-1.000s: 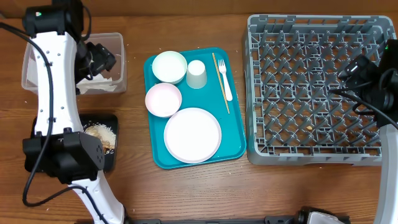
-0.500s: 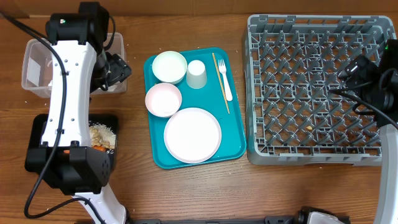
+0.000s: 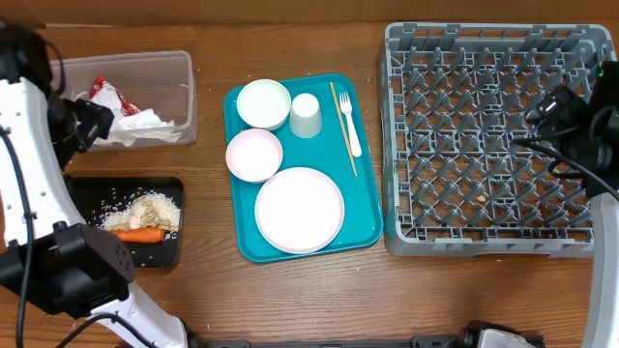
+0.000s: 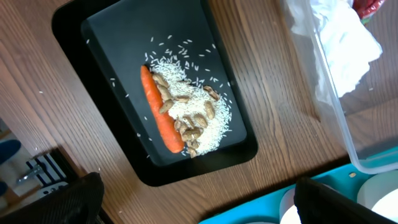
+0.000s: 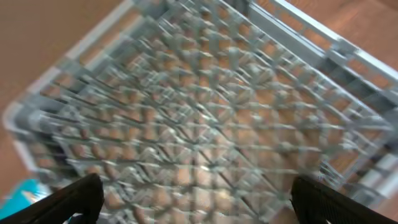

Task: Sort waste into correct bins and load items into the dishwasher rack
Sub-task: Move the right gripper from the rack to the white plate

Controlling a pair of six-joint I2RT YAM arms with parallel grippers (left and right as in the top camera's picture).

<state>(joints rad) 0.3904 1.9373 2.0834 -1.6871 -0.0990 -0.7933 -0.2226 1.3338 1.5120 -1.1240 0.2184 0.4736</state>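
My left gripper (image 3: 77, 128) hangs open and holds nothing at the far left, between the clear tub (image 3: 174, 68) and the black tray (image 3: 92, 193). The tub holds a red wrapper (image 3: 106, 94) and white napkins (image 3: 143, 126). An orange carrot (image 4: 160, 112) and white rice and peanuts lie in the black tray (image 4: 68, 37). Two bowls (image 3: 264, 102) (image 3: 253, 155), a cup (image 3: 306, 115), a plate (image 3: 299, 209) and a fork (image 3: 349, 121) sit on the teal tray (image 3: 363, 193). My right gripper (image 5: 199, 205) is open above the grey rack (image 5: 205, 106), at its right side.
A thin wooden stick (image 3: 341, 126) lies beside the fork on the teal tray. A few crumbs dot the wood round the teal tray and inside the rack (image 3: 484, 242). The left arm's base stands at the front left corner, by the black tray.
My left arm has swung from over the tub out to the far left, uncovering the tub and the black tray. The right arm has not moved.
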